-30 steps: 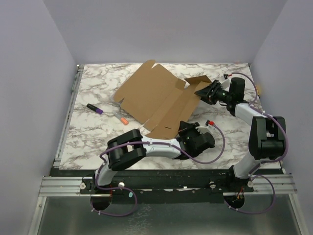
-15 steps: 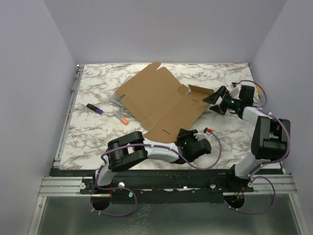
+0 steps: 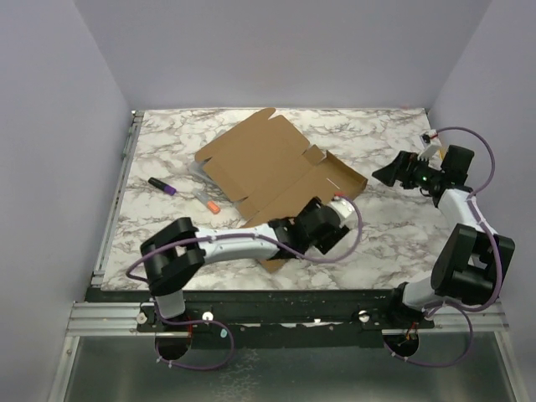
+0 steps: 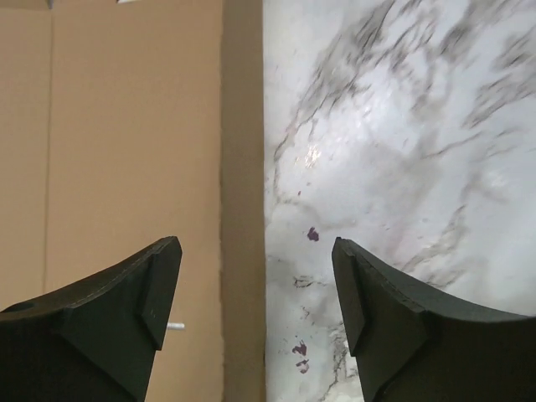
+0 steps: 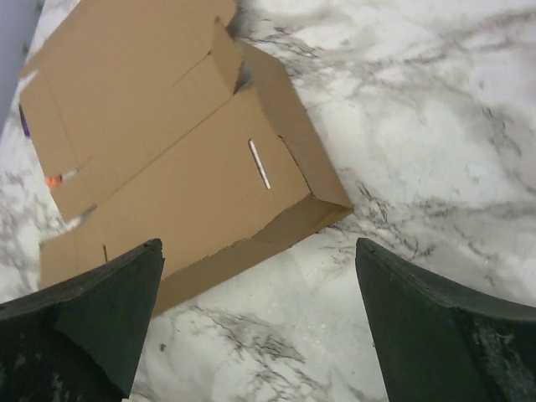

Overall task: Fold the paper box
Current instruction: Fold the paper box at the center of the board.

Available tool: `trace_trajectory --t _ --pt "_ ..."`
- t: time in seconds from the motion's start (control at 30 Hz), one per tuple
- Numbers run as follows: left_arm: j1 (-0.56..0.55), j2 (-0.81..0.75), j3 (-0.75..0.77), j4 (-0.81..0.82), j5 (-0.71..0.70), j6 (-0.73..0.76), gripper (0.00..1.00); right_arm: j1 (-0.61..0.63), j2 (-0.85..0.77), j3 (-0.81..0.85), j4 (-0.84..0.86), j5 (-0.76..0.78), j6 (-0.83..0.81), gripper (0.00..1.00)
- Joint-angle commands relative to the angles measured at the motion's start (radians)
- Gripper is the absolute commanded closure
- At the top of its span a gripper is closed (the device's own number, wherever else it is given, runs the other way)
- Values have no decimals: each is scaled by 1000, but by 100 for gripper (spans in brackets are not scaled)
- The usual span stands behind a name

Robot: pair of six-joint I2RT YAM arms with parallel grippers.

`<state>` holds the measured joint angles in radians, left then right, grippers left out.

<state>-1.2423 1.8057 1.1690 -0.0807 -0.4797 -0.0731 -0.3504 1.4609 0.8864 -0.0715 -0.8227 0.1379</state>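
Watching both grippers stand spread, with the paper box [image 3: 268, 163] lying open mid-table.

Nearest me, lower centre of the top view, my left gripper [image 3: 322, 224] sits at the box's near edge; in its wrist view the fingers [image 4: 126, 310] are wide apart and pinch nothing, one over cardboard [image 4: 109, 126], the other over marble table [image 4: 402, 151], the box edge running between them. Left of the box lie an orange-tipped marker [image 3: 205, 199] and, farther left, a purple marker [image 3: 162, 185]. At the right of the frame my right gripper [image 3: 381, 174] is spread too, clear of the box's right corner, its camera showing brown panels [image 5: 167, 151]. The sheet reaches toward the upper centre.
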Motion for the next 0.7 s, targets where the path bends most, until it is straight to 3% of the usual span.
trace_trajectory --t 0.0,0.1,0.23,0.47,0.67 --pt "205 -126 -32 -22 459 -181 21 -1 -52 56 -112 -244 -434 0" --pt "304 -131 -36 -21 603 -237 21 -2 -28 85 -154 -245 -527 0" --pt "306 -126 -17 -15 633 -236 20 0 52 135 -296 -273 -577 12" --pt "292 -68 35 -10 696 -161 20 0 142 196 -517 -310 -843 13" --pt "271 35 93 -13 628 -130 22 9 250 291 -672 -304 -985 15"
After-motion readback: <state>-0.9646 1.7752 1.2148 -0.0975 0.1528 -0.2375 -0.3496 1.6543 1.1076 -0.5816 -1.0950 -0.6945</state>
